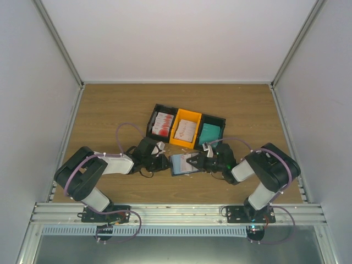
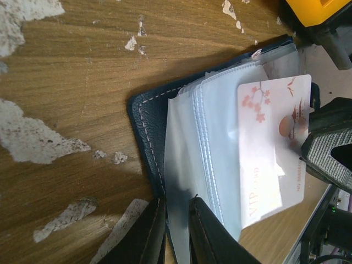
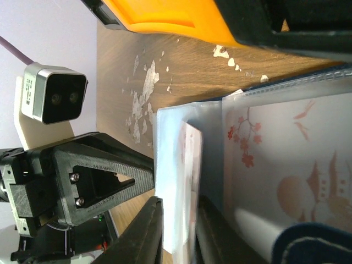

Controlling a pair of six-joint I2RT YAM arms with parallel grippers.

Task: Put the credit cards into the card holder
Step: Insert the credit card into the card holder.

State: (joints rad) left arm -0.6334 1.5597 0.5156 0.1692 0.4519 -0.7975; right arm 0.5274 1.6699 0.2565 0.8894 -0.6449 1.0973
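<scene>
The navy card holder (image 1: 183,164) lies open on the table between both grippers, its clear sleeves (image 2: 220,137) fanned out. A white credit card with pink blossoms (image 2: 275,137) sits in one sleeve. My left gripper (image 2: 176,204) is shut on the edge of a clear sleeve beside the navy cover (image 2: 147,124). My right gripper (image 3: 179,206) has its jaws narrowly apart, astride another sleeve that holds a credit card (image 3: 192,159) on edge. Whether they still press on it is unclear. More credit cards, white with red print (image 1: 163,124) and teal (image 1: 210,133), lie in the bins.
Three bins stand in a row just behind the card holder: black (image 1: 158,113), orange (image 1: 190,114) and black (image 1: 220,120). The orange bin (image 3: 165,19) is close above my right gripper. White worn patches (image 2: 33,140) mark the wooden table. Grey walls enclose the sides.
</scene>
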